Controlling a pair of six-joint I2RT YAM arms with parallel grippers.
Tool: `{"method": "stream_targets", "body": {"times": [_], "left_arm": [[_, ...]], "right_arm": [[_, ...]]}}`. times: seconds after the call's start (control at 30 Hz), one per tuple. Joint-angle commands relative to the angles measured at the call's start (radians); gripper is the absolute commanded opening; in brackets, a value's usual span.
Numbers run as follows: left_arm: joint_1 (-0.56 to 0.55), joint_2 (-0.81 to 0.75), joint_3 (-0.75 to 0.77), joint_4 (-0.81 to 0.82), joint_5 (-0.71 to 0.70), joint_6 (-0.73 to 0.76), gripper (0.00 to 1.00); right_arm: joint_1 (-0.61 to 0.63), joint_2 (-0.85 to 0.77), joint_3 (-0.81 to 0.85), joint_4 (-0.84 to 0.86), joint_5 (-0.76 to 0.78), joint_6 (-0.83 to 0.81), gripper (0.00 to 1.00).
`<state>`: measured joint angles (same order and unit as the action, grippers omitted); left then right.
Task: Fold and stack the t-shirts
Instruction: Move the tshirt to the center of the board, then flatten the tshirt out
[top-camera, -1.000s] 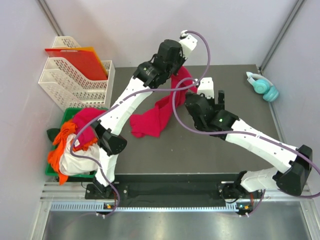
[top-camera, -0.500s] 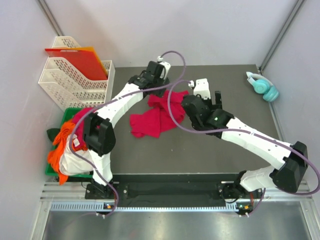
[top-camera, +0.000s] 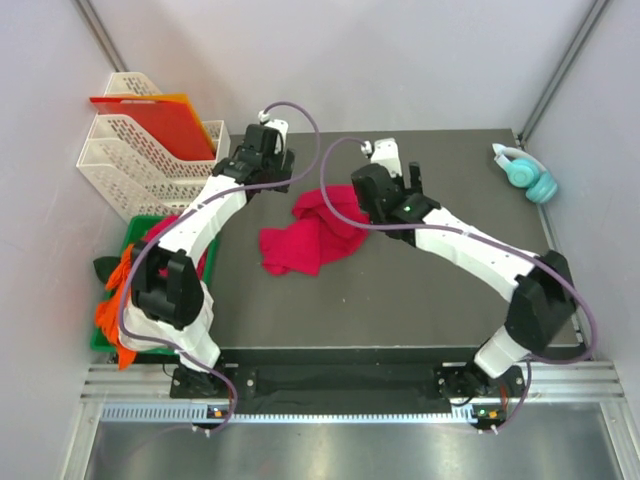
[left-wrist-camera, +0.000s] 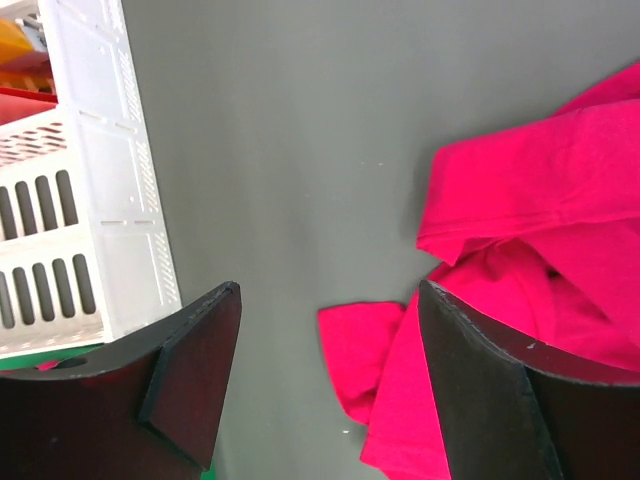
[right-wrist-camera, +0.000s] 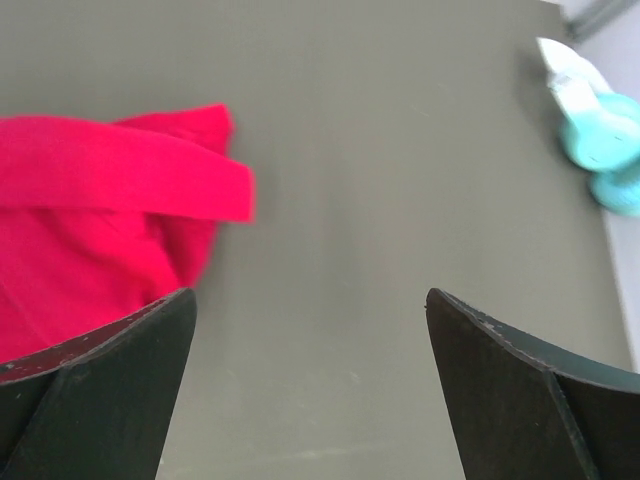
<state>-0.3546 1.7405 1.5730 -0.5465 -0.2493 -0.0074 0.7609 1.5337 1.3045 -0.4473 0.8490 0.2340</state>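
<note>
1. Now treat the step in hand as spreading: find the red shirt (top-camera: 315, 235) bunched and doubled over itself near the middle of the worktop (top-camera: 420, 300), not yet flat.
2. Note the left gripper (left-wrist-camera: 328, 298) spread wide and holding nothing, hanging over the worktop between the white trays (left-wrist-camera: 100, 200) and the shirt's left edge.
3. Note the right gripper (right-wrist-camera: 310, 300) likewise spread and holding nothing, over the worktop just beside the shirt's right edge.
4. Choose two points far apart on one edge, shoulders or hem corners by preference, rather than the loose band lying across the top in the right wrist view.
5. Pinch a single layer only; probably worth checking for doubled cloth before closing.
6. Lift, draw apart until taut, then lay down toward the near half of the worktop and smooth before any fold.
7. Expect grip from the dark matte worktop: likely to drag cloth rather than let it glide, so lift instead of sliding.
8. Mind the surroundings:
   - teal headphones (top-camera: 525, 172) at the far right corner;
   - red-orange sheet (top-camera: 150, 120) in the trays at the far left;
   - green bin (top-camera: 140, 222) on the left, heaped with an orange shirt (top-camera: 112, 305), a white shirt (top-camera: 160, 325) and a pinkish-red shirt (top-camera: 165, 238);
   - pale walls (top-camera: 300, 50) close on three sides.
</note>
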Motion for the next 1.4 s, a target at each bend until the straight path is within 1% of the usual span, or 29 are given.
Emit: {"method": "stream_targets", "body": {"times": [0.0, 0.07, 0.13, 0.17, 0.23, 0.27, 0.37, 0.43, 0.63, 0.77, 0.93, 1.17, 1.37], "left_arm": [[0.034, -0.09, -0.056, 0.059, 0.019, -0.026, 0.75], [0.061, -0.101, -0.096, 0.054, 0.022, -0.025, 0.75], [0.08, -0.116, -0.14, 0.054, 0.019, -0.016, 0.74], [0.085, -0.122, -0.154, 0.053, 0.018, -0.014, 0.75], [0.098, -0.142, -0.198, 0.053, 0.015, -0.014, 0.74], [0.103, -0.15, -0.214, 0.054, 0.016, -0.016, 0.74], [0.109, -0.18, -0.271, 0.074, 0.013, -0.009, 0.74], [0.109, -0.183, -0.297, 0.076, 0.01, -0.006, 0.74], [0.115, -0.18, -0.346, 0.094, 0.022, -0.017, 0.74], [0.115, -0.161, -0.344, 0.095, 0.022, -0.016, 0.73], [0.115, -0.151, -0.343, 0.088, 0.025, -0.014, 0.73], [0.115, -0.151, -0.357, 0.085, 0.022, -0.011, 0.73], [0.115, -0.147, -0.357, 0.08, 0.018, -0.011, 0.73]], "right_arm": [[-0.055, 0.135, 0.165, 0.105, -0.106, -0.053, 0.93], [-0.087, 0.21, 0.214, 0.096, -0.132, -0.044, 0.88], [-0.119, 0.253, 0.277, 0.079, -0.156, -0.03, 0.79], [-0.132, 0.287, 0.304, 0.073, -0.169, -0.019, 0.76], [-0.178, 0.312, 0.318, 0.055, -0.231, 0.029, 0.7], [-0.193, 0.327, 0.32, 0.056, -0.254, 0.048, 0.68], [-0.241, 0.354, 0.314, 0.056, -0.341, 0.094, 0.7], [-0.247, 0.368, 0.306, 0.059, -0.346, 0.091, 0.71], [-0.247, 0.401, 0.245, 0.101, -0.432, 0.109, 0.7], [-0.247, 0.421, 0.223, 0.13, -0.505, 0.14, 0.69], [-0.258, 0.448, 0.205, 0.169, -0.561, 0.197, 0.67], [-0.31, 0.464, 0.148, 0.242, -0.652, 0.29, 0.65], [-0.318, 0.468, 0.134, 0.274, -0.666, 0.307, 0.64]]}}
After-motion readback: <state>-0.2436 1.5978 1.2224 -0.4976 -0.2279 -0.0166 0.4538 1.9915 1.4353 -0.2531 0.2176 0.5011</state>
